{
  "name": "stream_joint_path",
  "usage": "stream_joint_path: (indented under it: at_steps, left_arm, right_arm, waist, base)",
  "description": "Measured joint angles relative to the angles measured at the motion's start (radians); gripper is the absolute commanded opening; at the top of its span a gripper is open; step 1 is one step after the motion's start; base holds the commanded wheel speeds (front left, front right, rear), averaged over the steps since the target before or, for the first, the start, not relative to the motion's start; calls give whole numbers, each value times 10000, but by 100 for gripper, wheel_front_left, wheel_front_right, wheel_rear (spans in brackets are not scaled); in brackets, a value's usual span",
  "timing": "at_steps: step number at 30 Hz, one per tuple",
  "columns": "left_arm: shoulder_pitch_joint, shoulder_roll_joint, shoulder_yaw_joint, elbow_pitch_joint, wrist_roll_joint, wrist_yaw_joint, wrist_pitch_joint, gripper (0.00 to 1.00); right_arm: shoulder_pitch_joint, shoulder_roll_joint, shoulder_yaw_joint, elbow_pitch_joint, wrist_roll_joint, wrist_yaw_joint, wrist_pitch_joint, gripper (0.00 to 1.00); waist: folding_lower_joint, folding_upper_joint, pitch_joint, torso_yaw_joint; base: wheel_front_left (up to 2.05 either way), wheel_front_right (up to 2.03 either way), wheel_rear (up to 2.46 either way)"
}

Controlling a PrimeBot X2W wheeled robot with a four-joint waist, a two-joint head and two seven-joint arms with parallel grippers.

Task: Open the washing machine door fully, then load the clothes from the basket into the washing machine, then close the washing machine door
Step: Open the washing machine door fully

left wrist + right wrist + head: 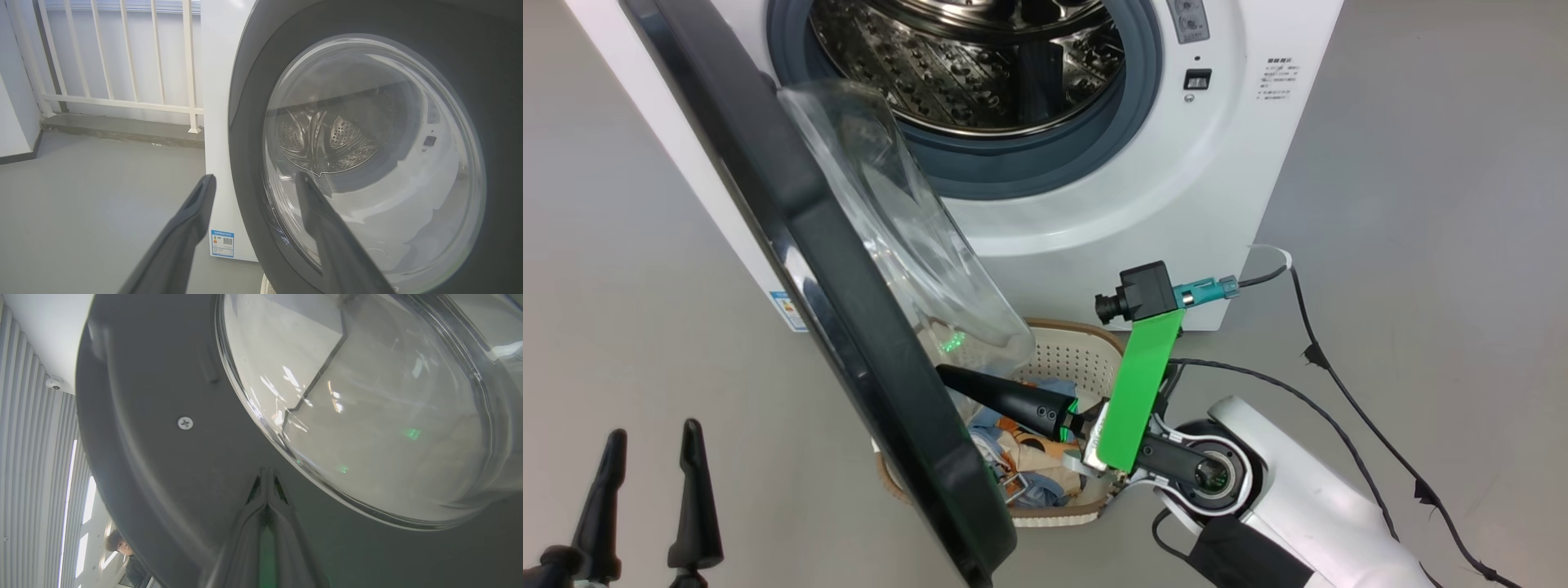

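Washing machine door, contact point: the inner face is met by the right gripper just beside the lower edge of the glass window.
Right gripper state: the fingers are pressed together with nothing held between them. In the right wrist view the closed tips appear to touch the dark panel, but true contact cannot be confirmed.
Left gripper: the jaws are spread wide and empty, and are positioned on the door's outer side, apart from it.
Door position: swung out from the washing machine, seen nearly edge-on in the head view, with its lower part over the basket.
Basket: set on the floor just beside the machine front and partly hidden by the door. Clothes are seen inside.
Drum: exposed. No clothes are seen in the visible part.
Step in hand: judged to be the first, opening the door fully.
Next move: a push toward the robot's left is called for, so that the door is swung clear of the basket. Slipping of the tips on the glossy panel is to be guarded against.
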Motion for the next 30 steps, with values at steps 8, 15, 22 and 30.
stream_joint_path:
  at_steps: [8, 15, 22, 30]
  left_arm:
    - [80, -36, -132, 23, 2, 0, 0, 100]
    - [81, -38, -213, 44, 2, 0, 0, 100]
    - [81, -40, -224, 61, 2, 0, 0, 100]
    - [81, -81, -253, 79, 2, 0, 0, 100]
  right_arm:
    - [0, 0, 307, 19, 98, 0, -159, 0]
    - [0, 0, 422, 67, 270, 0, -213, 0]
    - [0, 2, 621, 81, 430, 0, -341, 0]
    - [-10, 0, 876, 82, 621, 0, -476, 0]
  waist:
    - [0, 0, -139, 50]
    - [0, 0, -202, 93]
    - [0, 0, -204, 143]
    - [0, 0, -208, 226]
  base:
    - [0, 0, 0]
    - [0, 0, 0]
    - [0, 0, 0]
    - [0, 0, 0]
